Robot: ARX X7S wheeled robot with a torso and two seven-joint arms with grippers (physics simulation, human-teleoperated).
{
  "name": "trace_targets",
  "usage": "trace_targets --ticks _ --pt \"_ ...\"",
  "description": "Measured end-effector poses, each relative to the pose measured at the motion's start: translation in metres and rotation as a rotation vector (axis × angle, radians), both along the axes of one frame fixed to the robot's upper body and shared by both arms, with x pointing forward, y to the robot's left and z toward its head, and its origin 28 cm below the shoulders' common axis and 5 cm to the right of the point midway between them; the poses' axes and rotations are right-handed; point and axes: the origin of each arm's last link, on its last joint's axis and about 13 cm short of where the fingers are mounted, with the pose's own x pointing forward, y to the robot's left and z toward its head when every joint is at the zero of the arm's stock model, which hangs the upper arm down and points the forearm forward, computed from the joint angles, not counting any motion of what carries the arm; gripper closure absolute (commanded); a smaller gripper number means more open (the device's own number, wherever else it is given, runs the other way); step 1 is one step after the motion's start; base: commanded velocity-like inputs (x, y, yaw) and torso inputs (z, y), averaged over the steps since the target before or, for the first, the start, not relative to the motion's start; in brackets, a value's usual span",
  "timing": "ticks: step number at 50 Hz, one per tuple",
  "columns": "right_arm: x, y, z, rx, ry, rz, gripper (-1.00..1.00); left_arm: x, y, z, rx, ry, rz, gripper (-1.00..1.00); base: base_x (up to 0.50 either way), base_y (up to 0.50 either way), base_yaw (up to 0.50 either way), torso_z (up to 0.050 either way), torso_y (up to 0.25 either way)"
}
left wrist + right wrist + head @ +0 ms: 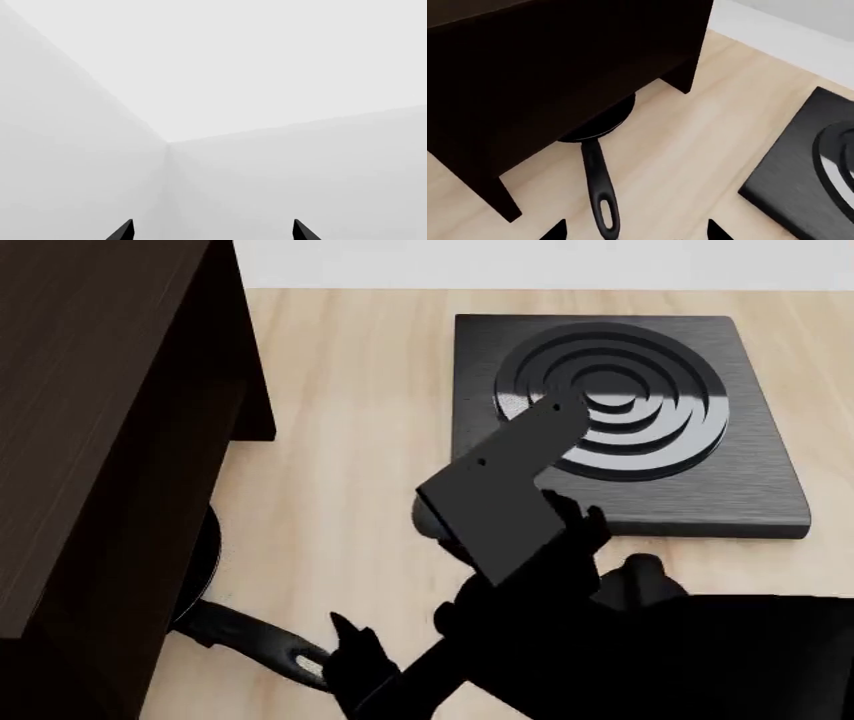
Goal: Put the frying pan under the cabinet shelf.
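The frying pan (602,126) lies on the wooden table, its round body mostly hidden beneath the dark brown cabinet shelf (547,65). Only a strip of rim and the long black handle (598,185) stick out. In the head view the pan's edge (203,558) shows beside the cabinet shelf (94,420). My right gripper (635,231) is open, its two tips on either side of the handle's slotted end, apart from it. In the head view that gripper (350,655) sits just right of the handle end. My left gripper (213,231) is open and empty, facing pale walls.
A square black stove plate (627,410) with concentric rings lies on the table (347,420) to the right of the cabinet; its corner (800,170) shows in the right wrist view. My right arm crosses the lower middle of the head view. A white wall runs behind the table.
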Motion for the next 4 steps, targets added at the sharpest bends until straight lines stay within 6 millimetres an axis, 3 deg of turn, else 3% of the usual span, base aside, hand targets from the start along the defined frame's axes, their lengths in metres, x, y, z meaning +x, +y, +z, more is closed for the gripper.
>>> trace_targets --ticks 4 --pt "-0.0109 -0.009 0.0032 0.042 -0.029 -0.044 -1.0 0.0001 -0.0011 0.0008 0.002 0.0 -0.003 -1.0 0.0 0.0 0.0 0.0 0.0"
